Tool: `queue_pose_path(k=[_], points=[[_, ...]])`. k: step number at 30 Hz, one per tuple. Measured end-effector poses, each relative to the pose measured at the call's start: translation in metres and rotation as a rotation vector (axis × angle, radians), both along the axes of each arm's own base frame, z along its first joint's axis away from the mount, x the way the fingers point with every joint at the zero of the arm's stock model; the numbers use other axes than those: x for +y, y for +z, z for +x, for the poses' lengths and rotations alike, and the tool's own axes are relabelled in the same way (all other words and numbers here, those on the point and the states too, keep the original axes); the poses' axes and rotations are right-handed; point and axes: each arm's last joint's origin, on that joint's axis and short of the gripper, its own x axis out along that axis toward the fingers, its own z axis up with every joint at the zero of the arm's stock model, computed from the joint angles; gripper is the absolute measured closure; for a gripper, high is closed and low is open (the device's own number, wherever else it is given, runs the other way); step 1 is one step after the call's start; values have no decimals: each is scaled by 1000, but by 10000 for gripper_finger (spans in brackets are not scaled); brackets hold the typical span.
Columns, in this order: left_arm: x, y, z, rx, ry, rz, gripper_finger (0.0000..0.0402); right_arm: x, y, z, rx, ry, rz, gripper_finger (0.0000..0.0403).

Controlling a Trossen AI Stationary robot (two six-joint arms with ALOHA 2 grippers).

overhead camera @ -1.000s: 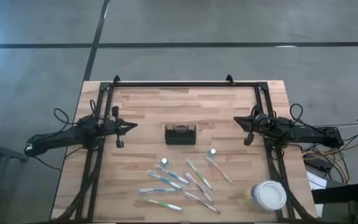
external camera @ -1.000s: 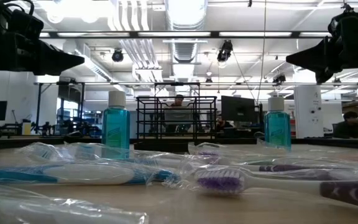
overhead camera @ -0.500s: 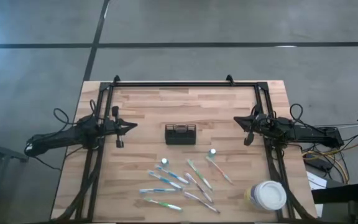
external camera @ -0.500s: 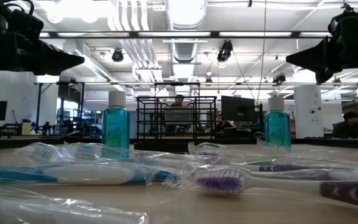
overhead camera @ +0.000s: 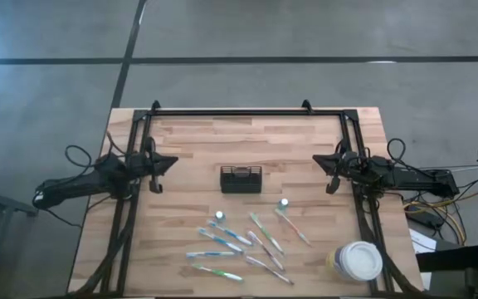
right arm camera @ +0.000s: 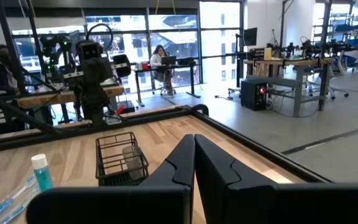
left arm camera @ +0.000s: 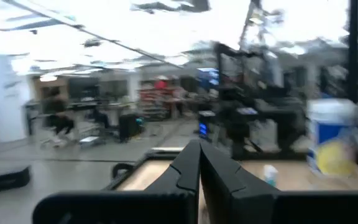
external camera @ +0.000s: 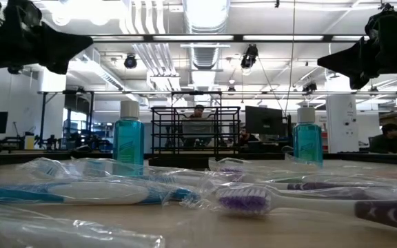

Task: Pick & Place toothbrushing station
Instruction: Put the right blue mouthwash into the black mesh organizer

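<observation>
Both claws, the left gripper [overhead camera: 170,159] at nine o'clock and the right gripper [overhead camera: 315,159] at three, hang pinched shut and empty, flanking the caddy [overhead camera: 241,178] with toothbrushes [overhead camera: 222,239] unpicked at six.

Both arms are showing matte black, slender jointed links, with loose black cables looping off each base, each left end effector [overhead camera: 171,160] and right end effector [overhead camera: 314,160] tapering into two dark angular fingers [right arm camera: 185,163].

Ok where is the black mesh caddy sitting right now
In the high view the black mesh caddy stands mid-table between the two arms, with the two white-capped tubes and the scattered toothbrushes on the near side of it.
</observation>
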Motion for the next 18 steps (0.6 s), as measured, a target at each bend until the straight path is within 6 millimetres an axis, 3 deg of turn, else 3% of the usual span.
queue_pose_path(k=[8, 14, 18], points=[[2, -1, 0, -6, 61, -70, 388, 0, 1, 0, -11, 1, 1, 394], [1, -1, 1, 5, 28, -35, 391, 1, 17, -1, -162, 19, -35, 394], [1, -1, 1, 12, 27, -36, 397, 0, 30, 5, -77, -3, -31, 393]])
